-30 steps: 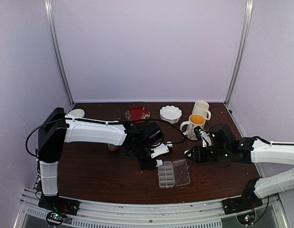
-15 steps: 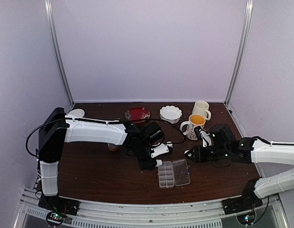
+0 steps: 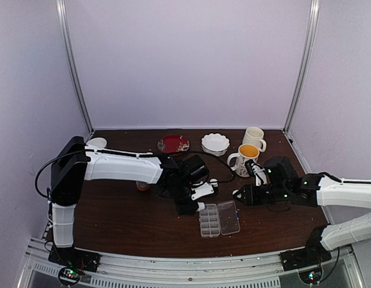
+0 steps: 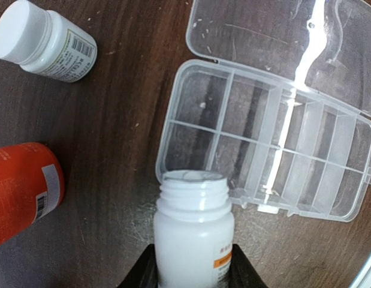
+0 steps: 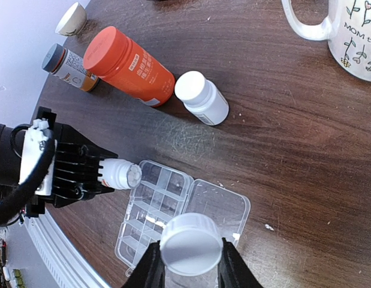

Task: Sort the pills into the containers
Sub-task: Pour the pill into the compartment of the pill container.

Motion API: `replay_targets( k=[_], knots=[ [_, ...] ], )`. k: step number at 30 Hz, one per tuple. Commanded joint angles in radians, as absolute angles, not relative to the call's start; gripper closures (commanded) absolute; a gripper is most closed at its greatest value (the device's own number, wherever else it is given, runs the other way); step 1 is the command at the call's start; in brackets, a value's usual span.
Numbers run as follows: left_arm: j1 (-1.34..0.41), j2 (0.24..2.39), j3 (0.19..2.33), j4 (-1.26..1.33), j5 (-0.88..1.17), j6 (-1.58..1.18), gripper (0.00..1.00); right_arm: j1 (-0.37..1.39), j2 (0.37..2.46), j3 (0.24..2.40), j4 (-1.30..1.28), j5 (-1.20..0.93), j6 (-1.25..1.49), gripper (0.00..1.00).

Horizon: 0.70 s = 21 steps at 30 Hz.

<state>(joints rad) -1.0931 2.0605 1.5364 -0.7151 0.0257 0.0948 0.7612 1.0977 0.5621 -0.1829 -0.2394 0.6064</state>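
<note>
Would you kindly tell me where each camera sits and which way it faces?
Top external: above and behind the bases, looking down and forward at the table; left arm and right arm show.
Left wrist: on the left gripper, looking down past its open white bottle at the pill box; its fingers show.
Right wrist: on the right gripper, looking down over its white cap; fingers show.
Shared: all three see the pill box.

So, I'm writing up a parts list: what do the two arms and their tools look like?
Both the left arm and right arm have white tube-like shells with black joints. A black cable loops off the left arm's shoulder. The left tool and right tool are black blocks with dark fingers.
</note>
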Motion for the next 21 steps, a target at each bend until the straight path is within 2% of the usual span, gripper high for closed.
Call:
replay_targets(
  k=[1,12,21],
  knots=[
    [-1.099,2.002,1.581,-0.739,0.016,0.091,0.91,0.753,1.079,0.564,-0.175,-0.243,0.609,0.87],
    [-1.099,2.097,1.593,-0.777,0.015,0.093,0.91,0.753,1.088,0.560,-0.166,-0.252,0.614,0.87],
    [-1.104,2.050,1.684,-0.875,-0.040,0.095,0.91,0.753,1.089,0.568,-0.168,-0.251,0.612,0.87]
  ],
)
